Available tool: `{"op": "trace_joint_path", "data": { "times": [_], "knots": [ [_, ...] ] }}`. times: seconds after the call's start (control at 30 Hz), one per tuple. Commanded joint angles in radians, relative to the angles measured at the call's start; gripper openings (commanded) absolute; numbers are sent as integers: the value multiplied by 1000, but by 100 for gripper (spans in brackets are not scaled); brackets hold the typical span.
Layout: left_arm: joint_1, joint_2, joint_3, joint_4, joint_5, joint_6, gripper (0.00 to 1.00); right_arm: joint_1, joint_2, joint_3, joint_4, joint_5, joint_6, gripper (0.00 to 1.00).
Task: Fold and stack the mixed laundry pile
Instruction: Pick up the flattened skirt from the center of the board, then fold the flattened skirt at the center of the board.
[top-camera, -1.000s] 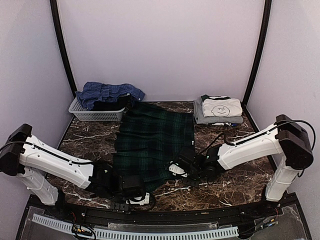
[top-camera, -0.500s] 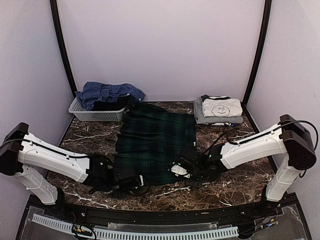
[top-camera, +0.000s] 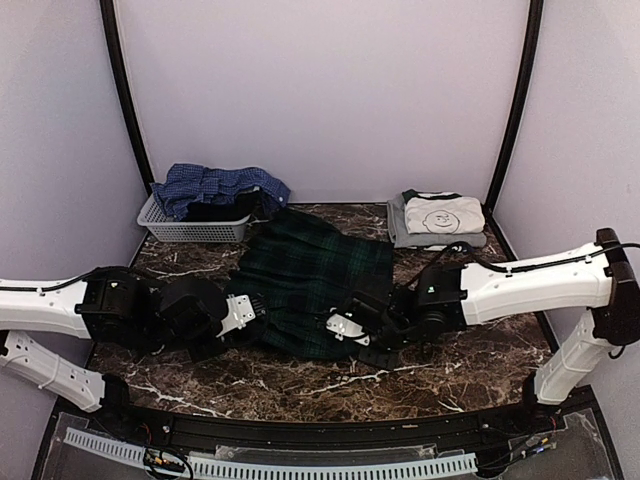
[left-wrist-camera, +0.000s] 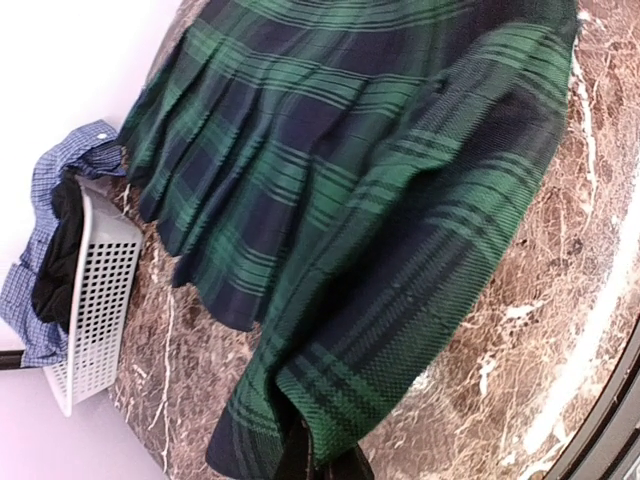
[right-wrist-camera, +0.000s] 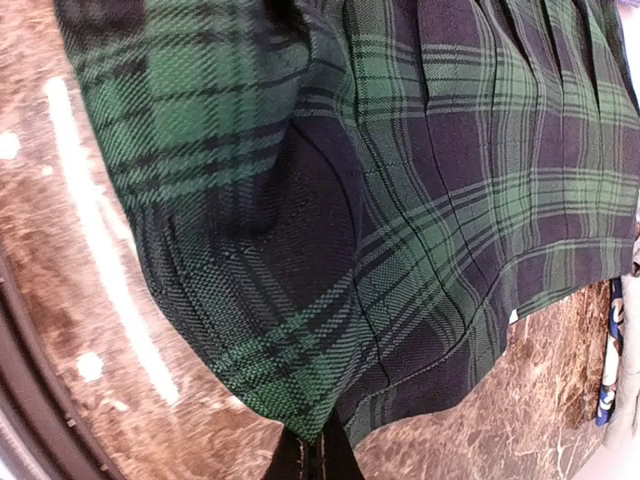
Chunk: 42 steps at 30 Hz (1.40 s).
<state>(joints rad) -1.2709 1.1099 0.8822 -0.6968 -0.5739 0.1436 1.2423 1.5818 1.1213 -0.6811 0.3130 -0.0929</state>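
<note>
A dark green tartan garment (top-camera: 315, 275) lies pleated across the middle of the marble table, with its near edge raised. My left gripper (top-camera: 250, 306) is shut on its near-left corner; in the left wrist view the cloth (left-wrist-camera: 340, 200) bunches into the closed gripper (left-wrist-camera: 310, 465). My right gripper (top-camera: 343, 326) is shut on the near-right corner, and in the right wrist view the hem (right-wrist-camera: 330, 300) is pinched at the closed gripper (right-wrist-camera: 320, 462). A blue checked shirt (top-camera: 215, 184) and a dark item (left-wrist-camera: 58, 262) fill the basket. A folded white tee (top-camera: 443, 214) tops a stack at the back right.
The pale slatted basket (top-camera: 190, 231) stands at the back left, close to the tartan's far corner, and shows again in the left wrist view (left-wrist-camera: 98, 300). Black frame posts (top-camera: 125, 90) rise at both back corners. A rail (top-camera: 300, 425) runs along the near table edge.
My left gripper has shut on the tartan's near-left corner. Both arms have swung up, the left one also away from the near edge, drawing the garment's near edge toward the back.
</note>
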Motion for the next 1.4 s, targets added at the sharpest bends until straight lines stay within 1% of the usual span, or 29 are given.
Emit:
{"op": "trace_joint_path", "data": {
  "times": [0.0,0.17,0.27,0.33,0.4,0.47,0.57,0.6,0.7,0.8,0.87,0.93,1.03,1.1,1.23,1.37],
  "knots": [
    [4,-78,66,-145,-45,-32,0,80,-2,76,-180,-6,90,0],
    [4,-203,125,-209,-52,-47,0,151,-11,123,-293,-43,195,0],
    [4,-249,133,-231,-52,-42,0,179,-20,135,-323,-91,232,0],
    [4,-269,123,-213,-64,-17,0,180,-37,133,-317,-113,234,0],
    [8,-285,106,-160,-84,35,0,154,-50,144,-293,-138,211,0],
    [47,-294,91,-84,-74,106,0,97,-59,168,-281,-168,187,0],
    [190,-277,93,10,-7,209,0,-2,-69,196,-260,-196,142,0],
    [215,-270,89,67,18,233,0,-33,-67,204,-252,-204,124,0],
    [320,-203,84,186,71,344,0,-133,-55,212,-216,-243,73,0],
    [427,-119,108,318,169,392,0,-214,-27,237,-200,-263,37,0],
    [469,-49,128,397,204,437,0,-255,-6,263,-197,-253,14,0],
    [505,62,162,455,225,505,0,-298,16,280,-188,-252,-13,0],
    [553,174,252,497,270,542,0,-372,61,314,-174,-253,-46,0],
    [589,243,307,533,334,562,0,-409,94,353,-174,-242,-61,0],
    [645,375,426,537,406,594,0,-478,140,407,-161,-233,-86,0],
    [689,497,508,575,464,609,0,-556,230,516,-163,-233,-97,0]
  ]
}}
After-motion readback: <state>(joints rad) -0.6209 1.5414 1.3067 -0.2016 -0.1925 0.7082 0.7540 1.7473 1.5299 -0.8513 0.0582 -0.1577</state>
